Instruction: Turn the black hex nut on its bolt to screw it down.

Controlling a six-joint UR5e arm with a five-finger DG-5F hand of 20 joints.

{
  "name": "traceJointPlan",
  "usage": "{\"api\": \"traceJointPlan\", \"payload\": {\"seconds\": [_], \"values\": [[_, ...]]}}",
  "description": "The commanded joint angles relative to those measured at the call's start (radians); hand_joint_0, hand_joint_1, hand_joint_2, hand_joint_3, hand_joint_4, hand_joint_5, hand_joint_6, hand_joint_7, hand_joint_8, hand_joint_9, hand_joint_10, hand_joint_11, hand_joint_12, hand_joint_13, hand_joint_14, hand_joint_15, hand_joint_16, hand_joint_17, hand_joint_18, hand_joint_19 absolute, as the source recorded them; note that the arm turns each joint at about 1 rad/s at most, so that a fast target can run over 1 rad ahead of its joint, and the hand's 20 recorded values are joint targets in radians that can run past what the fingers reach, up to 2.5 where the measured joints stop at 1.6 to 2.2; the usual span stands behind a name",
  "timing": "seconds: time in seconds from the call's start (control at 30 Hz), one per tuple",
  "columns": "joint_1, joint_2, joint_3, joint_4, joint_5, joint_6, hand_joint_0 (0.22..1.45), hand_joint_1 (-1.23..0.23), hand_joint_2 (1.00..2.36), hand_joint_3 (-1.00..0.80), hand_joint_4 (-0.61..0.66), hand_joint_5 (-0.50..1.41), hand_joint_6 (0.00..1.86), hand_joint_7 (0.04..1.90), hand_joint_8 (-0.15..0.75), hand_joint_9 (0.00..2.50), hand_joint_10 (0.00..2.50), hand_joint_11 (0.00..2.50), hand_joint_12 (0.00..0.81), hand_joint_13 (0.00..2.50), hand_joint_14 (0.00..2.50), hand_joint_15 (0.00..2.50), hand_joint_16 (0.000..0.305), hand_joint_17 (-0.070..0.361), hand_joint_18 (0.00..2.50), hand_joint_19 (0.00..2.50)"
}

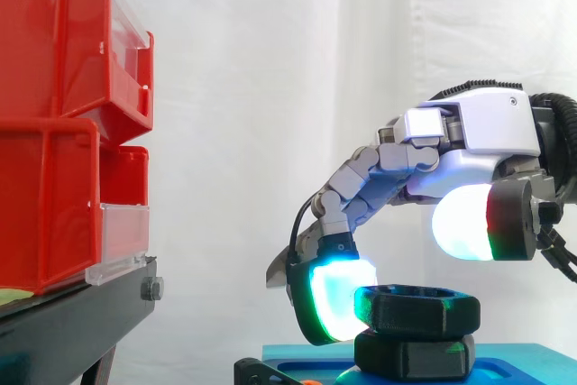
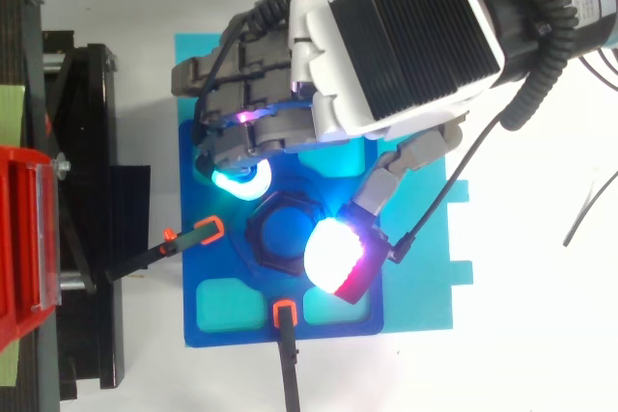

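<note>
My hand [image 2: 406, 36] curls over the black hex nut [image 1: 419, 308]: a cyan-green fingertip pad [image 1: 329, 299] presses its far-side flank, and the white thumb pad [image 1: 462, 223] sits just above its near edge. The nut rides over a second black hex piece [image 1: 415, 355] on the blue fixture plate [image 2: 222, 301]. Stacked red plastic bins [image 1: 54, 132] stand left, before a white curtain [image 1: 270, 87].

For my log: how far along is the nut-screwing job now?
Done: the black hex nut sits low, right above a lower black hex piece. In hand: the hand is at the nut's side. Left: further turning, if any; the thread is hidden.
</note>
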Motion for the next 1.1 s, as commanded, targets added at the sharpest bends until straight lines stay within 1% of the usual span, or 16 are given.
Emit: {"api": "traceJointPlan", "payload": {"seconds": [0.0, 0.1, 0.13, 0.17, 0.2, 0.3, 0.33, 0.4, 0.53, 0.6, 0.73, 0.8, 0.87, 0.97, 1.0, 1.07], "values": [[-0.002, 0.000, -0.001, 0.000, -0.005, 0.000, 0.49, -0.31, 1.00, -0.50, 0.35, -0.15, 0.75, 0.87, 0.370, 0.80, 0.01, 0.57, 0.362, 0.58, 0.01, 0.17, 0.052, 0.116, 0.69, 0.44], [-0.002, 0.000, 0.000, 0.006, -0.007, 0.002, 0.49, -0.31, 1.00, -0.50, 0.36, -0.13, 0.60, 1.08, 0.362, 0.77, 0.01, 0.53, 0.362, 0.57, 0.01, 0.17, 0.051, 0.116, 0.68, 0.44], [-0.001, 0.000, 0.000, 0.014, -0.007, 0.002, 0.49, -0.31, 1.00, -0.50, 0.37, -0.12, 0.51, 1.20, 0.360, 0.75, 0.01, 0.52, 0.362, 0.57, 0.01, 0.17, 0.052, 0.116, 0.68, 0.44], [0.001, 0.000, 0.000, 0.018, -0.007, 0.002, 0.49, -0.31, 1.00, -0.50, 0.37, -0.13, 0.50, 1.17, 0.359, 0.75, 0.01, 0.51, 0.362, 0.57, 0.01, 0.17, 0.052, 0.116, 0.68, 0.44], [0.005, 0.000, 0.000, 0.040, -0.007, 0.002, 0.49, -0.31, 1.00, -0.50, 0.38, -0.13, 0.50, 1.14, 0.356, 0.74, 0.01, 0.51, 0.362, 0.57, 0.01, 0.17, 0.052, 0.116, 0.67, 0.44], [0.010, 0.000, 0.000, 0.066, -0.007, 0.003, 0.48, -0.31, 1.00, -0.50, 0.37, -0.15, 0.50, 1.04, 0.355, 0.73, 0.01, 0.50, 0.364, 0.57, 0.01, 0.17, 0.052, 0.116, 0.67, 0.44], [0.013, 0.000, 0.000, 0.090, -0.007, 0.006, 0.48, -0.31, 1.00, -0.50, 0.37, -0.15, 0.50, 1.01, 0.355, 0.73, 0.01, 0.49, 0.364, 0.57, 0.01, 0.17, 0.052, 0.117, 0.67, 0.44], [0.019, 0.000, -0.001, 0.127, -0.007, 0.012, 0.48, -0.31, 1.00, -0.50, 0.36, -0.16, 0.50, 0.98, 0.354, 0.72, 0.01, 0.48, 0.365, 0.57, 0.01, 0.17, 0.052, 0.117, 0.67, 0.44], [0.030, -0.001, 0.000, 0.172, -0.005, 0.023, 0.48, -0.31, 1.00, -0.50, 0.34, -0.16, 0.50, 0.94, 0.350, 0.71, 0.01, 0.47, 0.365, 0.57, 0.01, 0.17, 0.052, 0.117, 0.66, 0.44], [0.031, 0.000, 0.000, 0.176, -0.005, 0.026, 0.48, -0.31, 1.00, -0.50, 0.34, -0.17, 0.50, 0.93, 0.349, 0.71, 0.01, 0.46, 0.366, 0.57, 0.01, 0.17, 0.052, 0.117, 0.66, 0.44], [0.044, -0.001, 0.000, 0.173, -0.002, 0.025, 0.48, -0.31, 1.00, -0.50, 0.34, -0.17, 0.50, 0.92, 0.348, 0.70, 0.01, 0.46, 0.366, 0.57, 0.01, 0.17, 0.052, 0.117, 0.66, 0.44], [0.053, -0.001, -0.006, 0.172, -0.001, 0.025, 0.48, -0.31, 1.00, -0.50, 0.34, -0.17, 0.50, 0.92, 0.348, 0.70, 0.01, 0.46, 0.366, 0.57, 0.01, 0.17, 0.052, 0.117, 0.66, 0.44], [0.062, 0.000, -0.030, 0.179, 0.008, 0.026, 0.48, -0.31, 1.00, -0.50, 0.34, -0.17, 0.50, 0.92, 0.348, 0.70, 0.01, 0.46, 0.366, 0.57, 0.01, 0.16, 0.052, 0.117, 0.66, 0.45], [0.065, -0.001, -0.041, 0.184, 0.016, 0.026, 0.48, -0.31, 1.00, -0.50, 0.34, -0.16, 0.50, 0.93, 0.347, 0.71, 0.01, 0.45, 0.366, 0.57, 0.01, 0.17, 0.052, 0.117, 0.66, 0.44], [0.070, 0.000, -0.046, 0.181, 0.024, 0.028, 0.48, -0.31, 1.00, -0.50, 0.34, -0.16, 0.50, 0.93, 0.348, 0.71, 0.01, 0.46, 0.365, 0.57, 0.01, 0.17, 0.052, 0.117, 0.66, 0.44], [0.073, 0.000, -0.044, 0.179, 0.024, 0.028, 0.48, -0.31, 1.00, -0.50, 0.34, -0.16, 0.50, 0.93, 0.347, 0.71, 0.01, 0.46, 0.365, 0.57, 0.01, 0.17, 0.052, 0.116, 0.66, 0.44]]}}
